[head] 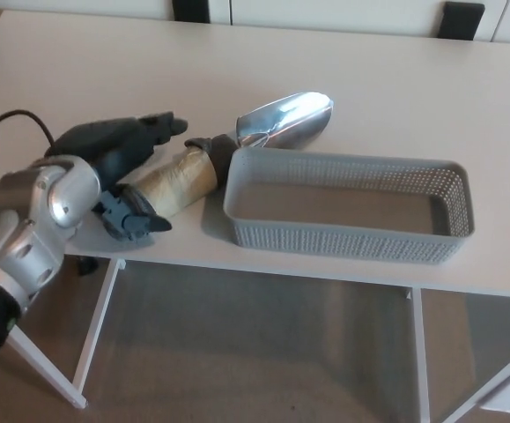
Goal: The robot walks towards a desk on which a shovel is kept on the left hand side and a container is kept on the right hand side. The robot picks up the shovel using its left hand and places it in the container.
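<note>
Pale desk, left hand open at shovel handle, grey container beside

Soft even light, glare on shovel blade

Shovel, centre of the frame: blade of bright polished metal, mirror-glossy, catching the light; handle wrapped in pale tan matt material, slightly rough, like tape or paper; dark grey rubbery collar where handle meets blade.

Container, right of centre: grey plastic, matt, walls perforated in a fine basket-weave lattice, rim smooth.

Desk: smooth off-white top, matt with a faint sheen; white painted metal legs at the lower edge of the frame.

Left hand, left of the frame: matt black plastic; the arm behind it is brushed silver-grey metal, softly glossy, with a black cable.

Floor, bottom of the frame: dull grey-brown, carpet-like.
</note>
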You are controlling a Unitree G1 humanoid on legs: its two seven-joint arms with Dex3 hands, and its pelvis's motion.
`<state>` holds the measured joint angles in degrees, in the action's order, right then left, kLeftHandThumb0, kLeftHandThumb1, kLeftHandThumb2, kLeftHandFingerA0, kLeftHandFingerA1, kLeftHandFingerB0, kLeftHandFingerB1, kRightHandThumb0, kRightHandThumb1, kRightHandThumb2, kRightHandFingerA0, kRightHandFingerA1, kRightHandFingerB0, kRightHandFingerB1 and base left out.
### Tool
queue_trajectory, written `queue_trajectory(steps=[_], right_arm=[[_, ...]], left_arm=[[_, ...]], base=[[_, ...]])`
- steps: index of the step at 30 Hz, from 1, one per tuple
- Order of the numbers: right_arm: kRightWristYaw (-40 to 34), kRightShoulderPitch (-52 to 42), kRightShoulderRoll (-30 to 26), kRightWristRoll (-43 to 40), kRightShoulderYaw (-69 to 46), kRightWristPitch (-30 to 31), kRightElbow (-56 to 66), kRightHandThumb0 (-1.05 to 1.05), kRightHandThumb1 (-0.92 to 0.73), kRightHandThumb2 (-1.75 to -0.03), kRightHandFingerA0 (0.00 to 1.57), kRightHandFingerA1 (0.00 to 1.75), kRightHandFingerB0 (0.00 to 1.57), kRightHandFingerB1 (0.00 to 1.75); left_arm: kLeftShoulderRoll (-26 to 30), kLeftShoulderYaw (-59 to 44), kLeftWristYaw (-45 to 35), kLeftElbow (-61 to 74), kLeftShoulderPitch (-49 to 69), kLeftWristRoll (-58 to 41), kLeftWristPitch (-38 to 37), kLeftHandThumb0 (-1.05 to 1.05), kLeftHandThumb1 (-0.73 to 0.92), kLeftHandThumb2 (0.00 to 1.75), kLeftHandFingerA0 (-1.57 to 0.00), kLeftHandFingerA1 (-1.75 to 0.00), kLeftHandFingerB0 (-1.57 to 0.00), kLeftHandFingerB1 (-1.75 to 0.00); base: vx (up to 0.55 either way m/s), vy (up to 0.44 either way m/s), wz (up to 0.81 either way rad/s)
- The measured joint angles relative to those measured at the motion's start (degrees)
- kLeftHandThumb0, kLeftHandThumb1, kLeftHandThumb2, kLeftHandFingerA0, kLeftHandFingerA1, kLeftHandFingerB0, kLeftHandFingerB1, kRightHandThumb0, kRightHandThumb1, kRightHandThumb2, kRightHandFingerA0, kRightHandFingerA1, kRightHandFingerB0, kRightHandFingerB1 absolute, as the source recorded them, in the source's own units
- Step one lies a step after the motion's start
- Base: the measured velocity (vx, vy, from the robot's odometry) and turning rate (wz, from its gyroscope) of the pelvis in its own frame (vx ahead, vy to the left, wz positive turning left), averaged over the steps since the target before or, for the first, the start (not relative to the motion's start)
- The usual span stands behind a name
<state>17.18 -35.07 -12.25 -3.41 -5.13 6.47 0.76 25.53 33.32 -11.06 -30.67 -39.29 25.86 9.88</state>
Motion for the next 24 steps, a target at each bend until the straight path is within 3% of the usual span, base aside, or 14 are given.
queue_trajectory(steps=[2, 3, 4, 6, 7, 9, 10, 24], right_arm=[[0.05, -0.22, -0.47, 0.28, 0.10, -0.54, 0.01, -0.33, -0.57, -0.56, 0.71, 0.54, 0.51, 0.46], [0.09, -0.26, -0.68, 0.42, 0.15, -0.80, 0.01, -0.33, -0.56, -0.56, 0.71, 0.54, 0.51, 0.47], [0.12, -0.29, -0.84, 0.51, 0.20, -0.98, 0.01, -0.33, -0.57, -0.56, 0.71, 0.53, 0.51, 0.46], [0.26, -0.34, -1.28, 0.73, 0.27, -1.65, 0.01, -0.33, -0.56, -0.56, 0.71, 0.54, 0.51, 0.46], [0.32, -0.34, -1.39, 0.78, 0.31, -1.93, 0.01, -0.33, -0.56, -0.56, 0.71, 0.54, 0.51, 0.47], [0.45, -0.42, -1.59, 0.88, 0.37, -2.49, 0.01, -0.33, -0.56, -0.56, 0.71, 0.54, 0.51, 0.47], [0.55, -0.45, -1.65, 0.91, 0.46, -2.97, 0.01, -0.33, -0.56, -0.56, 0.71, 0.53, 0.51, 0.47], [0.83, -0.23, -2.09, 1.18, 0.89, -5.76, 1.39, -0.32, -0.56, -0.56, 0.72, 0.53, 0.53, 0.47]], left_arm=[[-0.85, 0.84, 1.39, -1.69, -0.13, 1.77, 0.82, -0.66, 0.44, 0.77, 0.00, -0.35, -0.13, -0.33], [-1.27, 1.13, 2.10, -2.32, -0.19, 2.52, 1.27, -0.67, 0.43, 0.77, -0.02, -0.37, -0.05, -0.31], [-1.60, 1.27, 2.61, -2.77, -0.25, 3.02, 1.52, -0.33, 0.21, 0.83, -0.01, -0.50, 0.00, -0.47], [-3.16, 1.74, 4.55, -4.27, -0.53, 4.71, 2.60, -0.33, 0.22, 0.84, -0.01, -0.50, 0.00, -0.48], [-3.77, 1.88, 5.24, -4.75, -0.61, 5.31, 3.01, -0.68, 0.43, 0.73, -0.09, -0.38, -0.07, -0.28], [-5.13, 2.15, 6.61, -5.92, -0.93, 6.59, 3.94, -0.69, 0.43, 0.75, -0.10, -0.39, -0.05, -0.24], [-6.14, 2.36, 7.61, -6.73, -1.18, 7.58, 4.79, -0.35, 0.24, 0.86, 0.00, -0.49, 0.00, -0.48], [-14.61, 3.82, 15.52, -18.47, -5.82, 14.29, 8.33, -0.36, 0.23, 0.86, 0.00, -0.48, 0.00, -0.48]], base=[[0.00, 0.000, 0.00], [0.00, 0.000, 0.00], [0.00, 0.000, 0.00], [0.00, 0.000, 0.00], [0.00, 0.000, 0.00], [0.00, 0.000, 0.00], [0.00, 0.000, 0.00], [0.00, 0.000, 0.00]])
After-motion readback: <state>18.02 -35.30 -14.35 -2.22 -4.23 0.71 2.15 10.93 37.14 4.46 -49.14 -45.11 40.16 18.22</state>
